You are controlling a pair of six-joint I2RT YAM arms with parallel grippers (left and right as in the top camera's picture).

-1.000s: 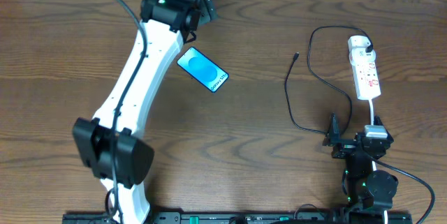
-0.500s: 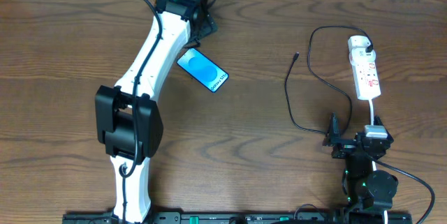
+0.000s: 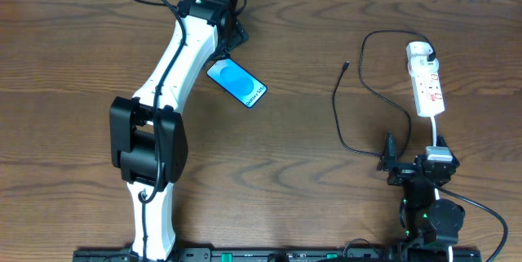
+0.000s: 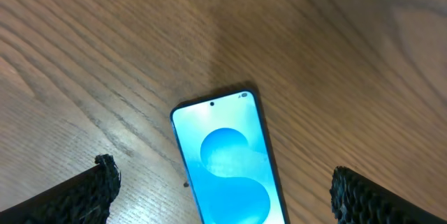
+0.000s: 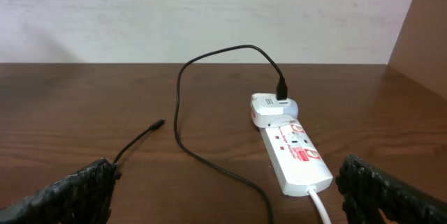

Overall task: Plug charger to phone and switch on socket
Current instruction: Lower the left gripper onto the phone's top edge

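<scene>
Gaping wide above the phone (image 4: 225, 160) — left hand (image 4: 223, 185) empty, touching nothing.

The tabletop (image 3: 310, 131) is dark brown wood with long grain lines running across its width and a few lighter streaks; in the left wrist view the grain shows close up, with a tiny dark speck (image 4: 185, 184) on the surface. Beyond its far edge stands a pale, off-white wall (image 5: 140, 15), plain and faintly mottled. At the right edge of the right wrist view a slanted brown panel (image 5: 426, 28) rises in front of that wall.
</scene>
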